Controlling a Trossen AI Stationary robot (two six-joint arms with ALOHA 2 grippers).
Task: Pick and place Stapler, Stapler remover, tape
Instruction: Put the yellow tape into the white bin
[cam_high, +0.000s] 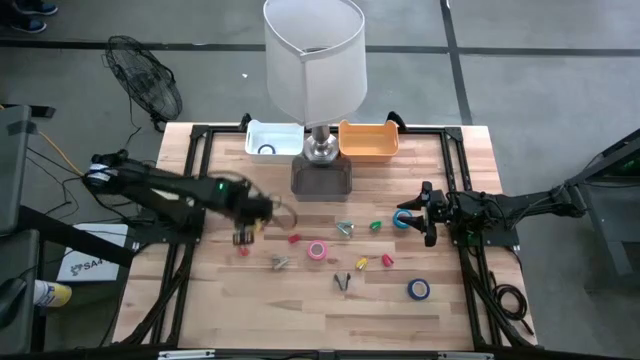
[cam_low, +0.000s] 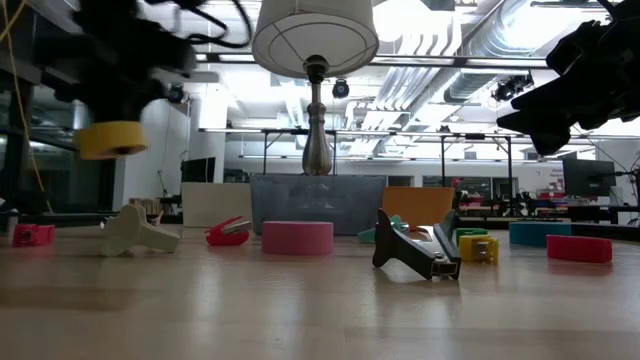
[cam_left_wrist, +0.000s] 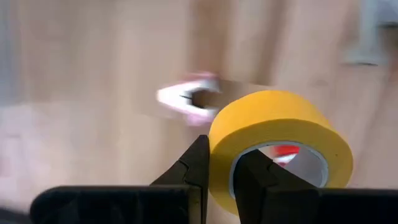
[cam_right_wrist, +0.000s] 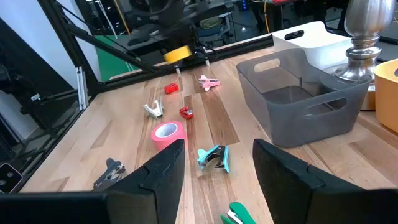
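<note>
The left gripper (cam_high: 243, 236) is above the left part of the wooden table (cam_high: 220, 300), and its jaws are closed on the wall of a yellow tape roll (cam_left_wrist: 277, 146); one finger is inside the ring and the other is outside. In the low view this yellow roll (cam_low: 111, 139) hangs in the air, clearly above the table surface. The right gripper (cam_high: 428, 226) is over the right side of the table, and its jaws are apart and hold nothing. A pink tape roll (cam_high: 317, 250) lies flat near the middle of the table, a blue tape roll (cam_high: 418, 290) lies near the front on the right side, and another blue roll (cam_high: 402, 218) lies just beside the right gripper. A dark staple remover (cam_high: 343, 282) lies in front of the pink roll. At the far edge stands a lamp (cam_high: 314, 60), with a grey bin (cam_high: 321, 178) in front of its foot, a white bin (cam_high: 272, 140) on its left and an orange bin (cam_high: 369, 141) on its right. Small red, green and yellow pieces lie scattered between the rolls
</note>
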